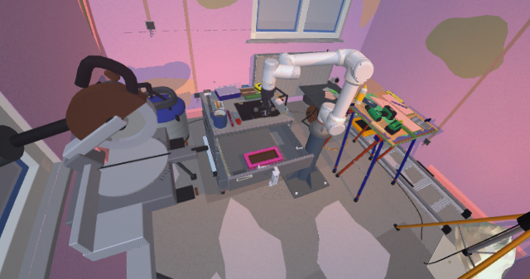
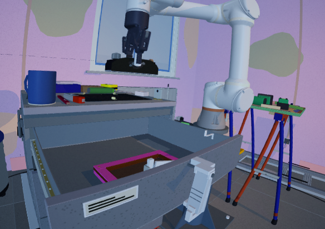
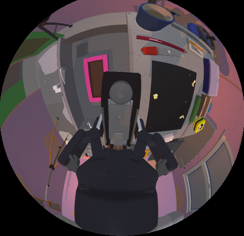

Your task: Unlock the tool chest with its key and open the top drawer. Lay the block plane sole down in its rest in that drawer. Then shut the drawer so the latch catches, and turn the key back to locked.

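The block plane (image 2: 131, 66), black-bodied with a grey knob on top (image 3: 120, 105), hangs in the air above the tool chest's top surface (image 1: 244, 113). The chest's top drawer (image 2: 117, 163) stands pulled out, and in it lies the magenta-framed rest (image 1: 263, 157) (image 3: 95, 77) with a brown floor, empty. A white key (image 2: 199, 187) sits in the lock on the drawer front. My gripper (image 2: 135, 58) points straight down, closed on the block plane and carrying it above the black mat (image 3: 170, 96) on the chest top.
A large mitre saw (image 1: 112, 146) stands left of the chest. A blue mug (image 2: 40, 86), a red knife (image 2: 75, 98), a green roll and a yellow tape measure (image 3: 199, 124) lie on the chest top. A trestle table with green tools (image 1: 389, 117) stands to the right.
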